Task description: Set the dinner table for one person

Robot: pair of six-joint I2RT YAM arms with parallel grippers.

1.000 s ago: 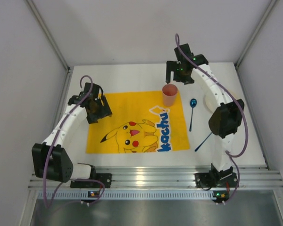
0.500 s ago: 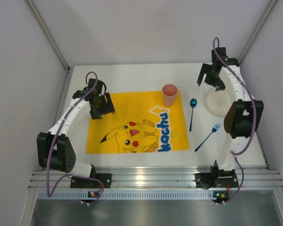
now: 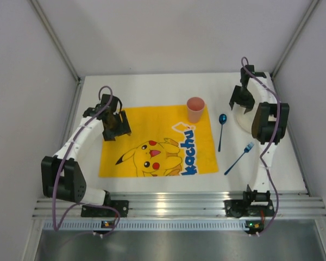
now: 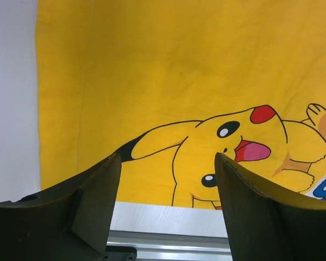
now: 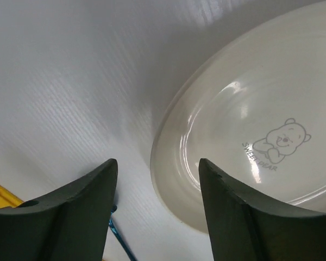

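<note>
Table (image 3: 152, 89): flat matte white top, spans the whole workspace under both arms. Yellow cloth mat (image 3: 146, 125) lies centre-left, with a pink tapered cup (image 3: 195, 109) upright on its far right corner. Shiny blue spoon (image 3: 221, 130) and fork (image 3: 240, 157) lie just right of the mat. Glossy cream plate (image 5: 250, 136) sits far right. Right gripper (image 5: 156, 163) is over the plate's rim, spread wide, empty. Left gripper (image 4: 168, 157) is over the mat, wide, empty.

The dinner table (image 3: 152, 89) is plain matte white. The mat (image 3: 136, 122) is bright yellow, printed with a black-outlined Pikachu with a black ear tip, red cheeks and a pink tongue, and with blue lettering along its 3 o'clock edge. The cup (image 3: 195, 109) is pale pink. The spoon (image 3: 221, 129) and the fork (image 3: 240, 157) are metallic blue. The plate (image 5: 206, 179) is glossy cream with a thin grey bear outline.
</note>
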